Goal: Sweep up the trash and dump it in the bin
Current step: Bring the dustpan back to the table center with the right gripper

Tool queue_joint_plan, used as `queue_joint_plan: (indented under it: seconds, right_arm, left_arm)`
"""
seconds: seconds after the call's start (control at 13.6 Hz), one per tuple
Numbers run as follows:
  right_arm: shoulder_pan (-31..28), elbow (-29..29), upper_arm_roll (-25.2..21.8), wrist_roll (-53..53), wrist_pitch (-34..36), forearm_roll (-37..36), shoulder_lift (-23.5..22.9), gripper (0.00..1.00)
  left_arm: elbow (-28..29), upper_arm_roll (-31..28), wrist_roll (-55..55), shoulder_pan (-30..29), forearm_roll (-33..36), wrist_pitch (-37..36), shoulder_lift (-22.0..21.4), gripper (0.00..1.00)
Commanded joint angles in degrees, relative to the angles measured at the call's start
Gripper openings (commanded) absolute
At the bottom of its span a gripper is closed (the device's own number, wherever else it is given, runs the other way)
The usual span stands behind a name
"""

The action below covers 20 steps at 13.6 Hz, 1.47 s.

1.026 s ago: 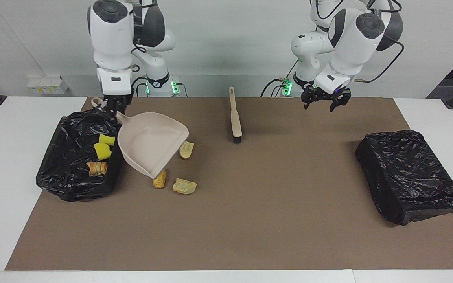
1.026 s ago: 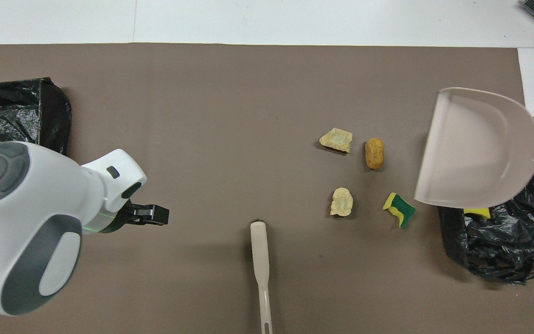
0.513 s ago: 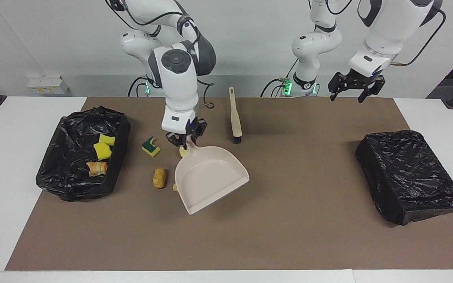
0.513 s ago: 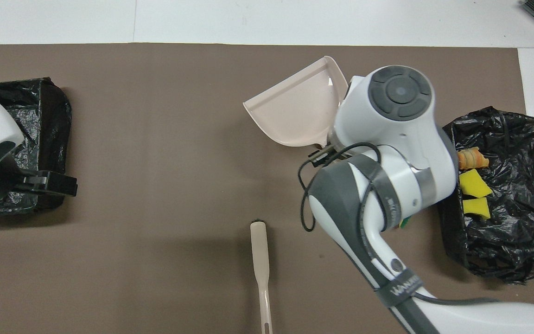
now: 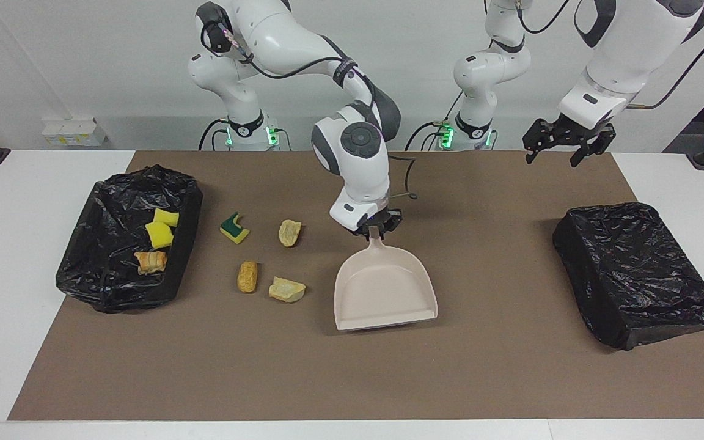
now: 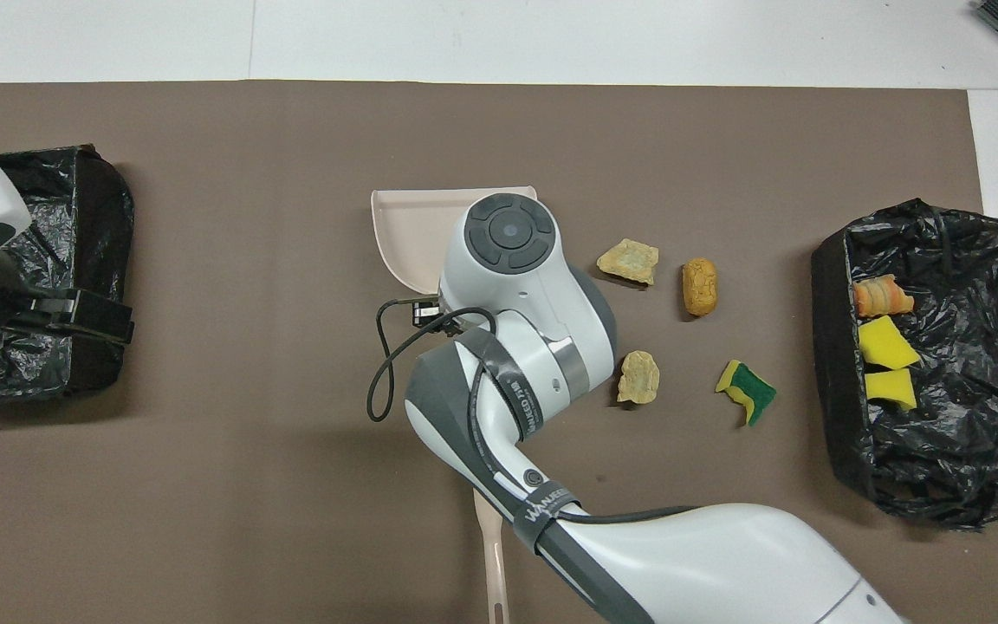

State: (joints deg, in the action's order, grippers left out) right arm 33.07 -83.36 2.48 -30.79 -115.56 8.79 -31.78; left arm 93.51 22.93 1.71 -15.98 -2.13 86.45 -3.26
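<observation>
While the right gripper (image 5: 377,227) stays clamped on the handle of the beige plastic dustpan (image 5: 385,287), its lip should rest flat on the brown mat (image 5: 352,379); left gripper (image 5: 567,143) waits open over the mat; four trash bits (image 5: 286,289) lie beside the black-lined bin (image 5: 107,287), three inside.

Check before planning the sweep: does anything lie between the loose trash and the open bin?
Nothing visible does. The sponge and three bread chunks lie on bare mat beside the bin. The right gripper holds the dustpan toward the left arm's end from them; the left gripper waits, open.
</observation>
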Motion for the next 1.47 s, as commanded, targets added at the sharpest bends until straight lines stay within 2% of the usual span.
queue_joint_plan:
  seconds: [0.0,0.22,0.37,0.66,1.03,1.1,1.17,1.39]
  right_arm:
    - [-0.81,2.15,-0.2,-1.46,1.04,2.72,-0.91,0.0]
    - [-0.19,1.71,-0.2,-1.82,0.95,1.94,-2.23,0.0]
    - [-0.2,1.71,-0.28,-1.73,0.95,1.41,-2.23,0.0]
    - [-1.77,1.53,-0.28,-0.59,1.04,-1.49,-2.76,0.0]
    - [-2.57,1.71,-0.2,0.12,0.25,-1.75,-3.2,0.0]
    - [-2.48,1.71,-0.28,1.42,0.16,-2.19,-3.11,0.83]
    - [-1.79,1.97,-0.37,2.39,0.77,-3.24,-3.02,1.0]
    - [-2.31,1.54,-0.46,2.23,1.56,-2.2,0.65,1.0]
  left_arm:
    - [-2.36,-9.97,0.31,9.44,1.51,-2.33,0.18,1.0]
    - [-4.47,-16.49,0.31,17.18,1.51,-4.44,0.44,1.0]
    - [-5.27,-23.95,0.4,24.3,1.34,-4.97,0.44,1.0]
    - [-5.18,-25.13,0.4,24.51,1.07,-3.13,0.53,1.0]
    - [-3.17,-25.13,0.31,25.12,1.25,0.38,0.62,1.0]
    - [-2.03,-25.04,0.31,25.29,1.25,1.95,0.62,1.0]
    - [-0.8,-25.04,0.14,25.64,1.25,3.54,0.71,1.0]
    - [2.28,-24.95,0.05,26.87,1.16,7.84,0.71,1.0]
